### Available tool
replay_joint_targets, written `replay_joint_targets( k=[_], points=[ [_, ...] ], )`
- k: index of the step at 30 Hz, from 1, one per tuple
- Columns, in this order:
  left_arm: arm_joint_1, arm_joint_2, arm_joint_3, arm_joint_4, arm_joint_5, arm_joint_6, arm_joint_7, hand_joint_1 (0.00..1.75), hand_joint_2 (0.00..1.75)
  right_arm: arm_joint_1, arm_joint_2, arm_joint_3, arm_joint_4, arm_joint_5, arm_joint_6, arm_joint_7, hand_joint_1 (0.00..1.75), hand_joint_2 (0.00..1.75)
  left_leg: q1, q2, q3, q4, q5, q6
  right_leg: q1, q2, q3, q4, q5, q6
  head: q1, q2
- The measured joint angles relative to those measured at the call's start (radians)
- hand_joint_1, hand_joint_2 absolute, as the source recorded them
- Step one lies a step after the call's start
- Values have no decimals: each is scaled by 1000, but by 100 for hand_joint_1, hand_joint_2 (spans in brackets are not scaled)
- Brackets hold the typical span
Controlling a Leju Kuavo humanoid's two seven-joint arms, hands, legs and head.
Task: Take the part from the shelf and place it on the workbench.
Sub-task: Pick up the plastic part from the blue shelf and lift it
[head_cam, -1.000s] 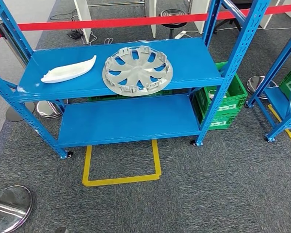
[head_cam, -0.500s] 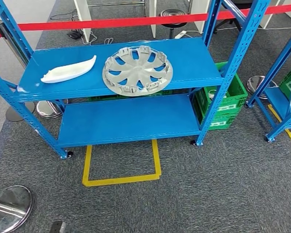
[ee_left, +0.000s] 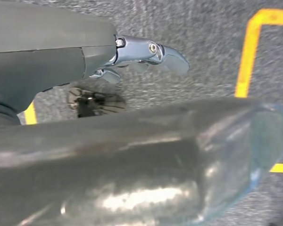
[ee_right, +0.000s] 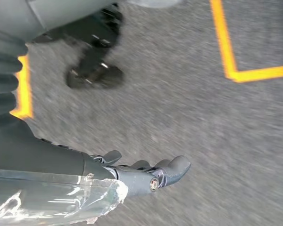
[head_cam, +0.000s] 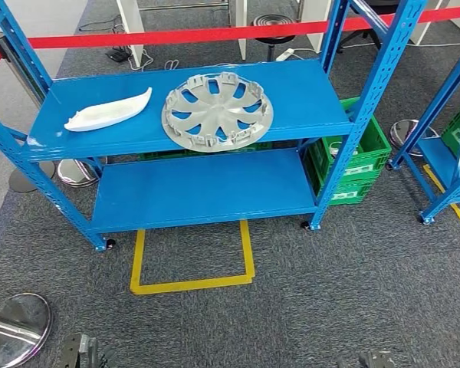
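Round silver-grey plastic wheel cover (head_cam: 217, 111): lies flat on top level of the blue metal shelf rack (head_cam: 309, 96), approx. centre, inner side up w/ clips round the rim, curved spokes w/ blue showing through the gaps. Long white curved plastic trim piece (head_cam: 108, 110): lies flat on same level, left of the wheel cover, near but not touching, pointed end toward the cover.

Looks like a workshop or industrial test bay: blue steel boltless shelf rack (head_cam: 355, 115) on grey carpet floor (head_cam: 343, 291), yellow tape square (head_cam: 248, 261) marking a floor spot, green plastic crate (head_cam: 363, 157) far right, red barrier tape (head_cam: 175, 35) across the back.
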Motion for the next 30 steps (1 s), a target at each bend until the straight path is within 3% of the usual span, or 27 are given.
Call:
replay_joint_targets(
  k=[8, 10, 13, 15, 17, 18, 19, 21, 22, 23, 25, 26, 27, 28, 30],
  points=[
    [5, -35, 106, -79, -55, -48, -21, 0, 0, 16, -38, 26, -203, 104, -73, -18, 0, 175, 0, 0, 0, 1, 0, 1, -1, 0, 0, -1, 0, 1, 0, 0],
    [6, -40, 126, -95, -67, -58, -24, 0, 0, 19, -47, 38, -239, 128, -89, -21, 0, 175, -4, 0, 0, -3, -3, 13, -5, -1, 1, 0, 9, 9, -1, 0],
    [8, -55, 165, -127, -97, -80, -33, 0, 0, 27, -72, 65, -318, 187, -120, -28, 0, 175, -1, -1, 20, -35, -2, 41, -7, -4, -11, 29, 25, 27, 1, 0],
    [8, -66, 192, -147, -120, -96, -40, 0, 0, 20, -94, 87, -372, 232, -143, -34, 0, 175, 7, -1, 35, -45, 0, 45, -6, -4, -48, 94, -20, 29, 5, 0],
    [8, -73, 218, -164, -141, -110, -45, 0, 0, 20, -116, 108, -417, 273, -163, -37, 0, 175, 13, 0, 41, -45, -3, 40, -11, -4, -107, 209, -77, 36, 7, 0],
    [10, -77, 231, -172, -152, -117, -47, 0, 0, 21, -127, 120, -439, 291, -172, -37, 0, 175, 18, -1, 44, -45, -6, 35, -15, -4, -132, 250, -89, 42, 8, 0],
    [11, -83, 244, -179, -163, -124, -51, 0, 0, 23, -139, 132, -461, 310, -180, -38, 0, 175, 24, -1, 48, -44, -11, 27, -19, -4, -141, 259, -83, 50, 8, 0],
    [14, -92, 269, -191, -187, -140, -57, 0, 0, 22, -163, 157, -507, 345, -198, -39, 0, 175, 42, -3, 66, -41, -24, 4, -36, -6, -103, 172, -21, 74, 8, 0],
    [14, -95, 281, -199, -200, -147, -61, 0, 0, 20, -174, 170, -529, 362, -207, -39, 0, 175, 50, -3, 74, -36, -35, -11, -44, -4, -73, 110, 7, 93, 11, 0],
    [13, -96, 295, -208, -212, -153, -65, 0, 0, 17, -185, 184, -549, 377, -216, -39, 0, 175, 54, -3, 79, -29, -46, -25, -49, -1, -50, 59, 11, 97, 18, 0],
    [8, -99, 319, -226, -237, -167, -74, 0, 0, 15, -204, 210, -587, 407, -232, -40, 0, 87, 55, -2, 80, -19, -65, -45, -52, 8, -35, 30, -9, 78, 26, 0],
    [6, -101, 329, -233, -250, -175, -78, 0, 0, 15, -214, 223, -609, 422, -239, -40, 0, 44, 56, -2, 79, -15, -68, -50, -51, 10, -34, 33, -20, 56, 25, 0],
    [5, -104, 340, -239, -263, -182, -82, 0, 0, 18, -225, 235, -633, 438, -247, -41, 0, 0, 56, -1, 76, -6, -63, -55, -51, 12, -30, 39, -20, 42, 18, 0],
    [3, -107, 350, -246, -276, -190, -86, 0, 0, 18, -237, 249, -660, 454, -255, -42, 0, 0, 56, 0, 63, 21, -52, -57, -49, 11, -25, 41, -26, 33, 14, 0],
    [-1, -112, 376, -262, -302, -204, -95, 0, 0, 15, -265, 278, -711, 485, -273, -43, 0, 0, 52, 2, -8, 130, -40, -56, -41, 9, -2, 34, -39, 18, 6, 0]
  ],
)
